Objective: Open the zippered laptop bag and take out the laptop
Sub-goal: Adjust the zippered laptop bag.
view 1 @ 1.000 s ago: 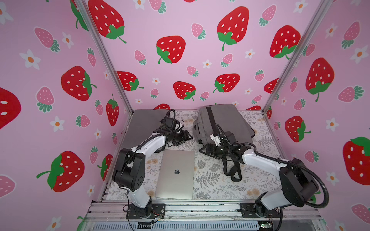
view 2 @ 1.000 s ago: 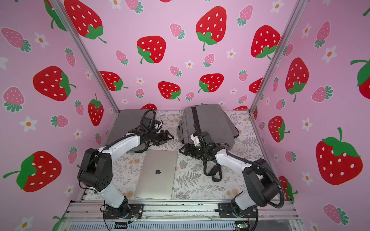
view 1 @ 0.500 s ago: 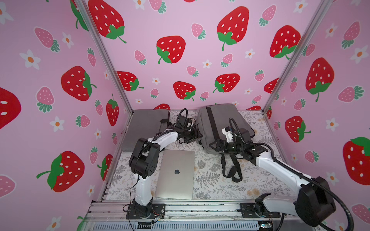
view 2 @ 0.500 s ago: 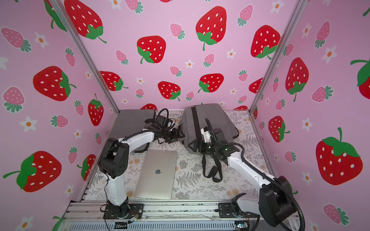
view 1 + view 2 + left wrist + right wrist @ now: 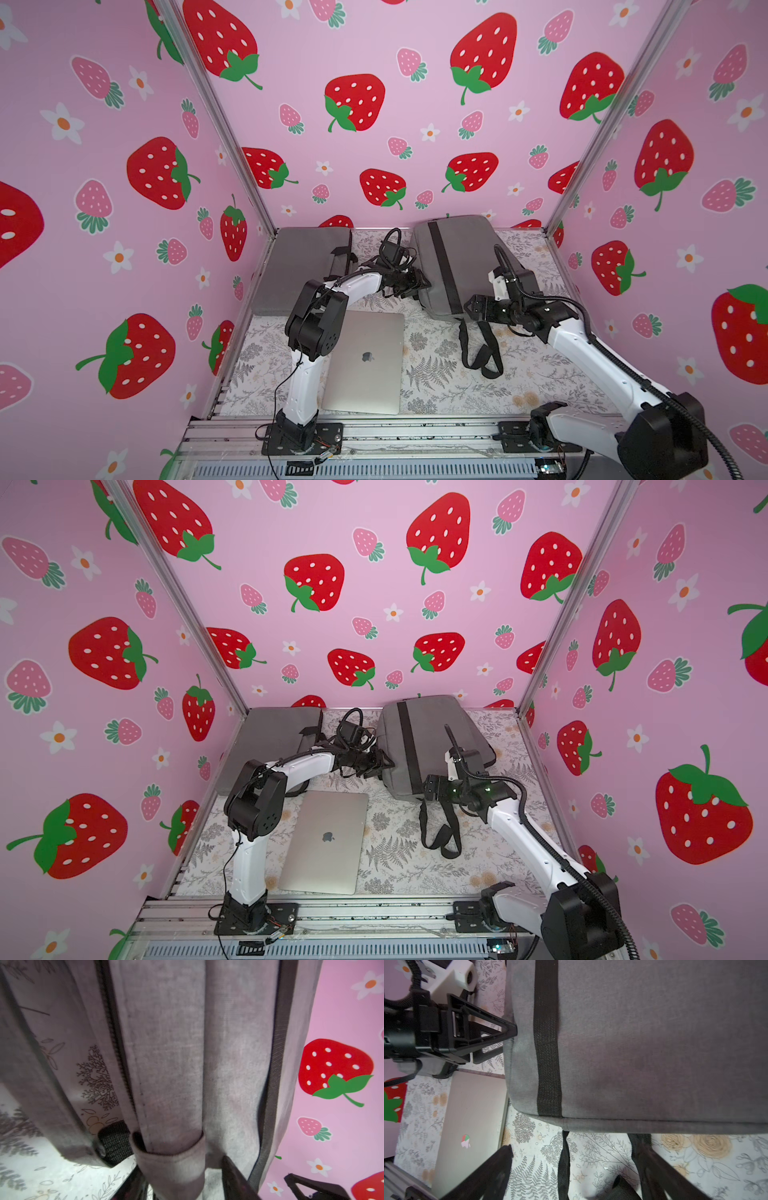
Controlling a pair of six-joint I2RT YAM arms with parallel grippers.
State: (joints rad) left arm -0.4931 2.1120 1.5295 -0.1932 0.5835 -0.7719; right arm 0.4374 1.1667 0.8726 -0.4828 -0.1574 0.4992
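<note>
The laptop bag (image 5: 469,257) lies at the back edge of the bench (image 5: 540,374), right of the middle, its straps (image 5: 478,353) trailing toward the front; a silver laptop (image 5: 365,365) lies closed by the front edge, left of the middle, and a flat grey case (image 5: 299,266) fills the back-left corner; whether the bag holds another laptop is hidden. The bag looks soft and baggy, likely to bunch and slide if its zip (image 5: 116,1043) is tugged, so one gripper should probably pin the cloth while the other pulls the tab; a laptop is stiff, smooth and slippery, best taken by an edge. The left gripper (image 5: 417,286) stands half closed around a cloth fold (image 5: 172,1159) on the bag's left edge; I cannot tell whether it pinches it; the right gripper (image 5: 574,1145) gapes wide and empty over the straps. A second ago the left gripper hung apart from the bag and wider, and the right sat at the bag's front-left corner; bag and laptop have barely moved.
</note>
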